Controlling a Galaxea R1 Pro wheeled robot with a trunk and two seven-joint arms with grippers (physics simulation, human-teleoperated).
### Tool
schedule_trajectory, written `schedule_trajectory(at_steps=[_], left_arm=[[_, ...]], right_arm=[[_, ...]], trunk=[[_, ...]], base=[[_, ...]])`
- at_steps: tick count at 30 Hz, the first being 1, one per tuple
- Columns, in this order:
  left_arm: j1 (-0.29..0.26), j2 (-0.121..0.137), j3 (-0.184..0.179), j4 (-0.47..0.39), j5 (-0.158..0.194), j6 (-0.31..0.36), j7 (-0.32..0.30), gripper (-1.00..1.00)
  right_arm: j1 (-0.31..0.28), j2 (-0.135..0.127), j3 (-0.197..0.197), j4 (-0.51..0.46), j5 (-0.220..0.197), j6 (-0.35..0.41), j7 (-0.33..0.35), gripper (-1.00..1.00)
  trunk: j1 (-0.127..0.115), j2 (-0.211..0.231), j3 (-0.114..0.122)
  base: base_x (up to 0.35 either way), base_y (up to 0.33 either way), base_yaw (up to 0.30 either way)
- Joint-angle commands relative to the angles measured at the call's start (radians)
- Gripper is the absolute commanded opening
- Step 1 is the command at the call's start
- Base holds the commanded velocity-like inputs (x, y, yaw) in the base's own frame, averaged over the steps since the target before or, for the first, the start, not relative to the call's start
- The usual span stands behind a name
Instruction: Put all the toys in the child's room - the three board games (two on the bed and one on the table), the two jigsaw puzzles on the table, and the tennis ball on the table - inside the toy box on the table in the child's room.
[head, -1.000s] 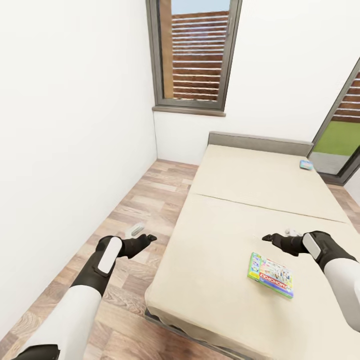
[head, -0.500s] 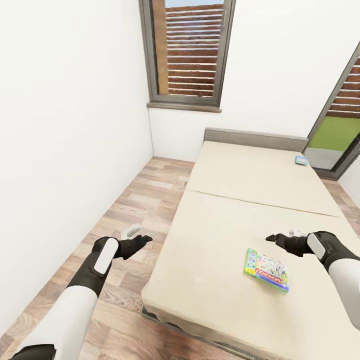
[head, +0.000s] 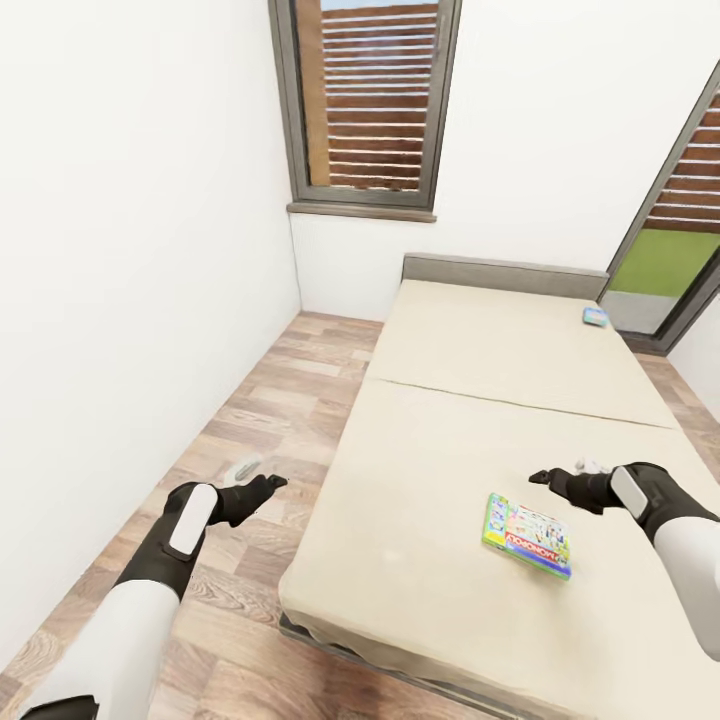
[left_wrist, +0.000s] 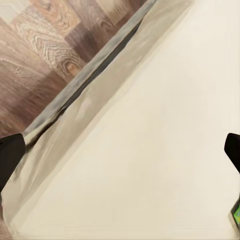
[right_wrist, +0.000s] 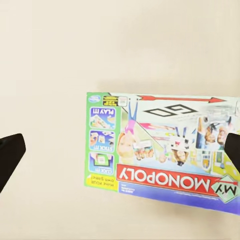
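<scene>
On the low beige-mattress bed (head: 480, 420) the flat green-edged Monopoly board game box (head: 527, 535) lies just below the spread, empty right fingers (head: 545, 478), which could skid it along the mattress.

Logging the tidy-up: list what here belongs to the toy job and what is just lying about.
Job:
green-edged board game on the bed
small blue board game near the headboard

Lying about:
window
</scene>
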Motion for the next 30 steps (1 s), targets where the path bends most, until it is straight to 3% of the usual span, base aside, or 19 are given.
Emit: schedule_trajectory(at_steps=[1, 7, 10, 19, 30], left_arm=[[0.001, 0.003, 0.017, -0.001, 0.012, 0.005, 0.008, 1.0], [0.005, 0.013, 0.059, -0.001, 0.012, 0.005, 0.008, 1.0], [0.007, 0.017, 0.073, -0.004, 0.01, 0.004, 0.008, 1.0], [0.008, 0.019, 0.084, -0.011, 0.009, 0.004, 0.005, 1.0], [0.008, 0.02, 0.087, -0.032, 0.013, 0.006, 0.003, 1.0]], right_arm=[[-0.002, -0.001, -0.005, 0.002, -0.001, 0.01, -0.003, 1.0], [-0.01, -0.008, -0.012, 0.032, -0.007, 0.039, -0.044, 1.0], [-0.014, -0.014, -0.044, 0.052, -0.029, 0.054, -0.088, 1.0], [-0.016, -0.036, -0.115, 0.063, -0.065, 0.068, -0.131, 1.0], [-0.017, -0.066, -0.135, 0.066, -0.076, 0.076, -0.138, 1.0]], trunk=[[0.0, 0.0, -0.001], [0.0, 0.0, -0.001], [0.0, 0.0, -0.001], [0.0, 0.0, -0.002], [0.0, 0.0, -0.012]], base=[[0.0, 0.0, -0.015], [0.0, 0.0, -0.008], [0.0, 0.0, -0.004], [0.0, 0.0, -0.001], [0.0, 0.0, 0.0]])
